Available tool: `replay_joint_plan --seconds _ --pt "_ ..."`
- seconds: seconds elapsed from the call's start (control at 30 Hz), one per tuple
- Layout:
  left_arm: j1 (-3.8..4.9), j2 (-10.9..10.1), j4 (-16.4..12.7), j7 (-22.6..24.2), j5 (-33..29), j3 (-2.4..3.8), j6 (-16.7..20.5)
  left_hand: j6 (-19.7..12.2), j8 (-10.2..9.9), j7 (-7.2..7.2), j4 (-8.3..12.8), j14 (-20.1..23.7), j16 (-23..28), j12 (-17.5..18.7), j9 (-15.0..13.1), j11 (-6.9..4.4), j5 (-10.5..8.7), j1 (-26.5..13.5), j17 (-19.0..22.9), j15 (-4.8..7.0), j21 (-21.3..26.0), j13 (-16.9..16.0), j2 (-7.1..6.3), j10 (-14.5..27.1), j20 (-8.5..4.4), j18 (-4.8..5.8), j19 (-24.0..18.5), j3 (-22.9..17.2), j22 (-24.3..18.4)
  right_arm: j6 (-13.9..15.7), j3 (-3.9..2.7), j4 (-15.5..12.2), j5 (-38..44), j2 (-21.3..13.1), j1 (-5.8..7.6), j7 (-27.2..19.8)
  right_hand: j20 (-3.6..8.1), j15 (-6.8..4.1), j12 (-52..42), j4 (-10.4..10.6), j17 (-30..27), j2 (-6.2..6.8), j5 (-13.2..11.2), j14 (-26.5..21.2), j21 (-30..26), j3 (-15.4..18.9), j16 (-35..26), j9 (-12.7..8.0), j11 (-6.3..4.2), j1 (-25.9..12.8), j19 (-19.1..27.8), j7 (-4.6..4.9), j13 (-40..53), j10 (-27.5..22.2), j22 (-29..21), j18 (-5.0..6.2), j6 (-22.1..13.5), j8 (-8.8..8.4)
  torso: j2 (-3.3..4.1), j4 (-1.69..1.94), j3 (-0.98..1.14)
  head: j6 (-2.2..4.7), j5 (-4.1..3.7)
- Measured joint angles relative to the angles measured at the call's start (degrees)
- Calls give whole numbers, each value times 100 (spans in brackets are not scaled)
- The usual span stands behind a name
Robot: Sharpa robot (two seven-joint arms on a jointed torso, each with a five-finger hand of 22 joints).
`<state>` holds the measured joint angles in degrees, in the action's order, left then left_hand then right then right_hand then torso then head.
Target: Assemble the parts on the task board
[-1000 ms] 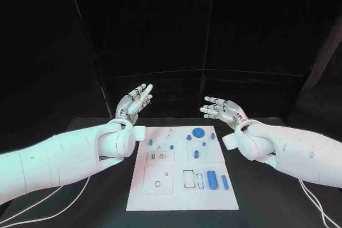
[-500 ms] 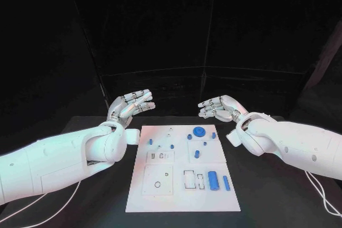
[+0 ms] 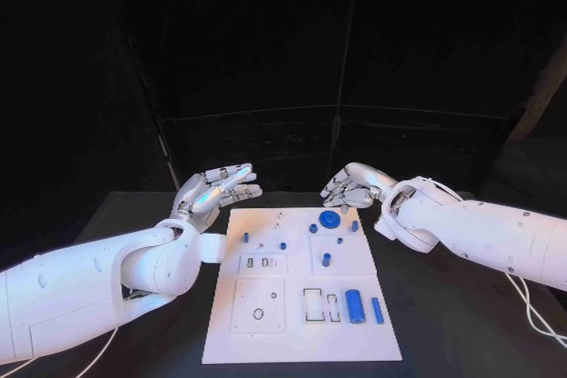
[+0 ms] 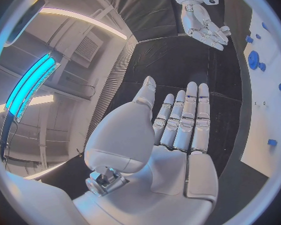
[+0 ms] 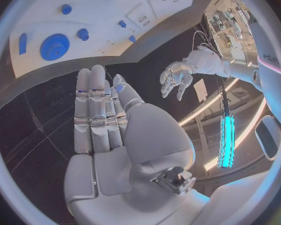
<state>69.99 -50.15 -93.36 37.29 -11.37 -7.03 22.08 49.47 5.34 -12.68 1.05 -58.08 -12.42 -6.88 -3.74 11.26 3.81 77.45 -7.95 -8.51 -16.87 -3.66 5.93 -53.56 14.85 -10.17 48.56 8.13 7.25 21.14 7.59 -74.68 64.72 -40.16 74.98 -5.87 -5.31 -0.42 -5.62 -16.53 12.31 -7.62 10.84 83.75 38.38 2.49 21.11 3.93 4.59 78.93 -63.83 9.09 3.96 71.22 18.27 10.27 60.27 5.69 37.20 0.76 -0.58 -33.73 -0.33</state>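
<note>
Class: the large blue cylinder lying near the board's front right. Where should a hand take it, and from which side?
Probably across the middle of the large blue cylinder, from above. It lies flat on the task board, its long sides exposed. The right hand is on its side of the board; a thinner blue pin lies close beside it.

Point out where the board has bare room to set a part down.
Bare: the task board's near strip, below the large blue cylinder and slots. Crowded: the far end around the blue gear, under the right hand.
</note>
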Motion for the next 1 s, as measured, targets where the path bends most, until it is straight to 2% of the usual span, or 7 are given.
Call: replay_joint_plan --seconds 0.2,0.43,0.57,0.6,0.73,0.8,1.0 --pt "2 -52 -111 -9 16 -1 -75 26 -21 14 16 0 27 25 0 -21 0 0 1 0 0 0 0 -21 0 0 0 -16 -10 -116 0 -114 1137 101 20 501 11 0 165 -1 674 98 -30 0 625 -53 1096 -6 11 -98 -89 19 -6 -238 378 0 18 -159 150 13 -11 13 -3" --pt "3 -54 -181 -17 23 -1 -115 41 -21 -1 16 0 27 25 1 -21 0 0 1 0 22 0 0 -20 0 0 0 -16 -18 -293 -4 -154 1978 215 27 826 -7 31 193 8 1543 150 -84 30 1127 -122 2191 -13 91 -150 -71 45 -22 -655 697 0 -106 -193 265 27 -18 0 16" --pt "3 -16 -212 -21 25 -1 -128 41 -21 -1 16 0 27 25 1 -21 0 0 1 0 22 -1 0 -20 -15 0 16 -16 -18 -412 -6 -135 2193 286 29 929 -91 31 193 18 2041 173 -97 30 1352 -179 2705 -13 129 -173 17 48 -17 -816 847 0 -191 -193 311 37 -24 -18 25" --pt "3 -8 -222 -23 26 -1 -132 41 -21 -1 16 1 27 25 1 -21 0 0 1 0 22 -1 0 -20 -15 0 15 -16 -17 -448 -6 -119 2234 308 29 953 -81 34 193 13 2187 173 -97 27 1417 -198 2849 -13 135 -173 28 52 -15 -850 903 0 -218 -193 321 38 -25 -19 25" --pt "3 12 -260 -35 28 -1 -147 41 -21 -1 16 -20 49 46 1 0 0 23 -3 20 22 -1 23 -40 1 0 32 -16 -23 -593 -6 -19 2335 408 29 1039 -117 73 193 21 2833 173 -97 29 1843 -266 3464 -13 155 -173 -12 59 -15 -870 1392 0 -225 -193 350 44 -34 -39 14" --pt "3 18 -273 -43 29 -1 -153 41 -31 -1 16 -20 49 46 1 0 0 22 -4 20 22 -1 23 -40 3 1 37 -16 -23 -654 -6 26 2365 445 30 1073 -102 73 193 14 3053 173 -97 30 2012 -306 3681 -13 134 -173 -62 54 -15 -891 1592 -1 -257 -193 360 47 -34 -54 13" --pt "3 17 -300 -63 31 1 -160 41 -51 -1 25 -40 89 71 1 0 0 -4 -4 0 63 -1 50 -40 3 1 37 -25 -47 -802 -7 122 2408 535 30 1150 -145 73 168 15 3472 195 -97 30 2337 -353 4094 -13 165 -195 -102 56 -11 -921 1972 -1 -316 -193 393 64 -32 -90 -20"
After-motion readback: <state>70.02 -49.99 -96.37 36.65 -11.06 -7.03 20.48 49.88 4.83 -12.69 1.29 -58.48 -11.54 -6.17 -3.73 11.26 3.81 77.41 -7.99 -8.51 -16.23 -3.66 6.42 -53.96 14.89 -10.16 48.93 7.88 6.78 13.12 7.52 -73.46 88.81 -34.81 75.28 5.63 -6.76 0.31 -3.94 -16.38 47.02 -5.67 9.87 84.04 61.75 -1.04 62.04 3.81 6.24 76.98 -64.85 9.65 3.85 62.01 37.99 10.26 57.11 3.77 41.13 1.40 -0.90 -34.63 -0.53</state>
